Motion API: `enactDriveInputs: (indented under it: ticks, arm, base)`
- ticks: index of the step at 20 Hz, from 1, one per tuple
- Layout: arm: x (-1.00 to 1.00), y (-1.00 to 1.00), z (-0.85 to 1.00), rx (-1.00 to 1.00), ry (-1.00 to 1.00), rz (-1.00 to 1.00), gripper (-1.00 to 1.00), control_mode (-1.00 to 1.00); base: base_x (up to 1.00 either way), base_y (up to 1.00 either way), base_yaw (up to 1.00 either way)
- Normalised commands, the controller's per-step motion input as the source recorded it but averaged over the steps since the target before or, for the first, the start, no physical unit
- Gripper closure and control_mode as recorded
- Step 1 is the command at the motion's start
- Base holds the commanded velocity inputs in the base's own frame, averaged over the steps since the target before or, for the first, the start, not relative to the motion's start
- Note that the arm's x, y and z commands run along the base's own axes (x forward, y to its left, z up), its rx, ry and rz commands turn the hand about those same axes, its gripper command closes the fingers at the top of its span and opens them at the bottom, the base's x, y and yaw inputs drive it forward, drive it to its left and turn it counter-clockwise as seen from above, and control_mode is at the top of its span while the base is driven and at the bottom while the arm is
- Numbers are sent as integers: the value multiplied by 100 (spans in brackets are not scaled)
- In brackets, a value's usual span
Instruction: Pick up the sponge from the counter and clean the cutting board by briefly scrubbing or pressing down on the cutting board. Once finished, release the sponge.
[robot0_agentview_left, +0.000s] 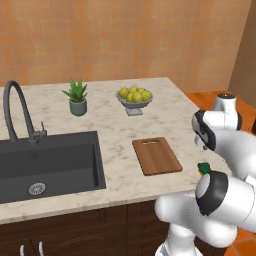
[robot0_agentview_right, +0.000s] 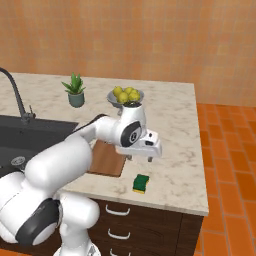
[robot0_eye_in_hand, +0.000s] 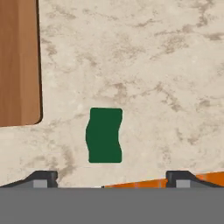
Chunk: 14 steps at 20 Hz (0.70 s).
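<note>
Simulated kitchen, three views of one moment. The sponge (robot0_agentview_right: 141, 183) lies flat on the worktop (robot0_agentview_right: 172, 125), green layer up and yellow body visible at its side, close to the front edge and just to the right of the cutting board (robot0_agentview_right: 106, 159); sponge and board are near each other but do not touch. In the left base view the sponge (robot0_agentview_left: 203, 167) shows as a small green patch partly hidden behind the arm, to the right of the cutting board (robot0_agentview_left: 156, 155), which lies flat with its slot handle at the far short end.

The pincer (robot0_agentview_right: 141, 157) hangs above the worktop, pointing down, to the right of the board's right edge and a little farther back than the sponge; it is clear of both. In the hand view the pincer (robot0_eye_in_hand: 111, 178) is released: its two dark fingertips (robot0_eye_in_hand: 41, 178) stand wide apart with nothing between them, and the sponge (robot0_eye_in_hand: 104, 135) lies on the worktop (robot0_eye_in_hand: 153, 65) below, within the span of the tips but nearer the left one. A rounded corner of the cutting board (robot0_eye_in_hand: 17, 61) occupies the upper left of that view.

Background: a dark inset sink (robot0_agentview_left: 47, 165) with a curved faucet (robot0_agentview_left: 17, 112), a potted plant (robot0_agentview_left: 76, 97) and a bowl of lemons (robot0_agentview_left: 134, 97) at the rear of the worktop.
</note>
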Motion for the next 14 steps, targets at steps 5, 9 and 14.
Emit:
enactDriveInputs:
  ticks: [5,9,14]
  arm:
    - [-80,62,95,0,5,2,-100,-100]
    - [-69,80,73,0,-1,2,-100,-100]
    - [-66,70,76,0,-10,4,-100,-100]
  base:
    - [0,0,0]
    - [0,0,0]
    - [0,0,0]
